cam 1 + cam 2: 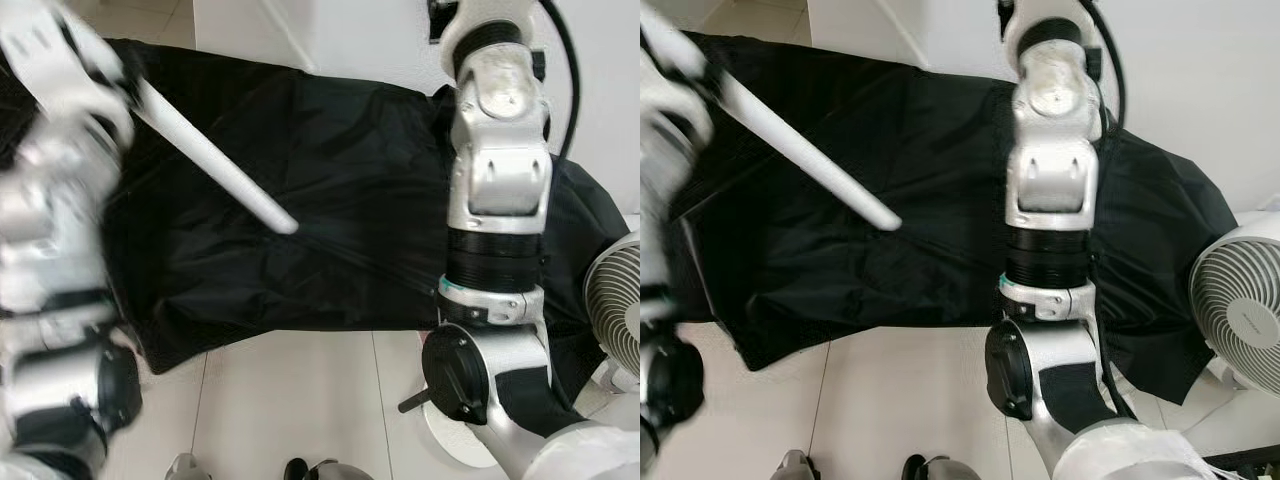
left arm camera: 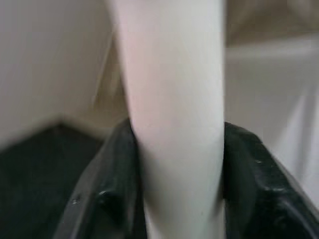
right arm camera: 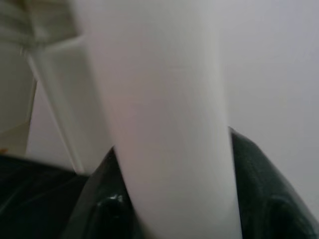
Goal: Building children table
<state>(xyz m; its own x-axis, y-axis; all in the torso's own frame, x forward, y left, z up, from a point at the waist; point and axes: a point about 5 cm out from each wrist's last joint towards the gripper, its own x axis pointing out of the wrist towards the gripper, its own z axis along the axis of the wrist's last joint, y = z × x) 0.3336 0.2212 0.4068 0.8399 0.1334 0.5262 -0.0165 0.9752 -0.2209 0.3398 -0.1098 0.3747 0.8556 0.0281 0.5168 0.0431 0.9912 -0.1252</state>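
A long white table leg (image 1: 215,160) slants over the black cloth (image 1: 340,210), its free end pointing toward the middle. My left gripper (image 2: 175,137) is shut on it at the upper left, and the leg (image 2: 172,114) runs between the black fingers (image 2: 112,189). My right arm (image 1: 498,170) is raised at the right. In its wrist view my right gripper (image 3: 169,149) is shut on a second white leg (image 3: 159,109), with a black finger (image 3: 256,189) on each side. More white parts (image 3: 55,99), blurred, lie behind it.
The black cloth covers a wide low surface ahead, against a white wall (image 1: 1200,70). A white fan (image 1: 1240,300) stands at the right on the pale tiled floor (image 1: 290,400). My feet show at the bottom edge.
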